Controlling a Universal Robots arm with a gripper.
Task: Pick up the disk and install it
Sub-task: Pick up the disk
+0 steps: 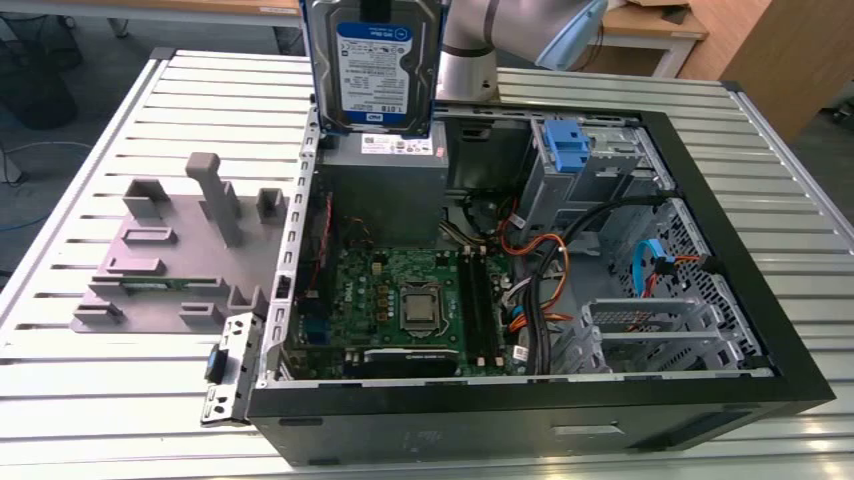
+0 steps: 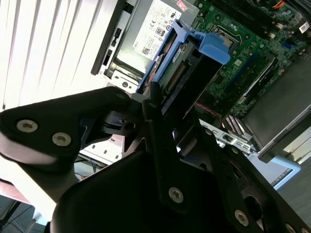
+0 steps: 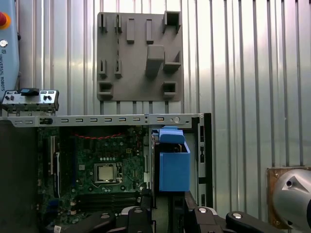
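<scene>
While the disk (image 1: 384, 65) hangs upright above the open computer case (image 1: 747, 300), over the grey power supply (image 1: 387, 165) inside that case, the gripper (image 2: 171, 109) is clamped across one end of it. I judge it dense, rigid and shock-sensitive. Its metal faces look slick, so the blue caddy (image 3: 174, 162) along its edges seems the safer hold, clear of the connector (image 2: 177, 77).
</scene>
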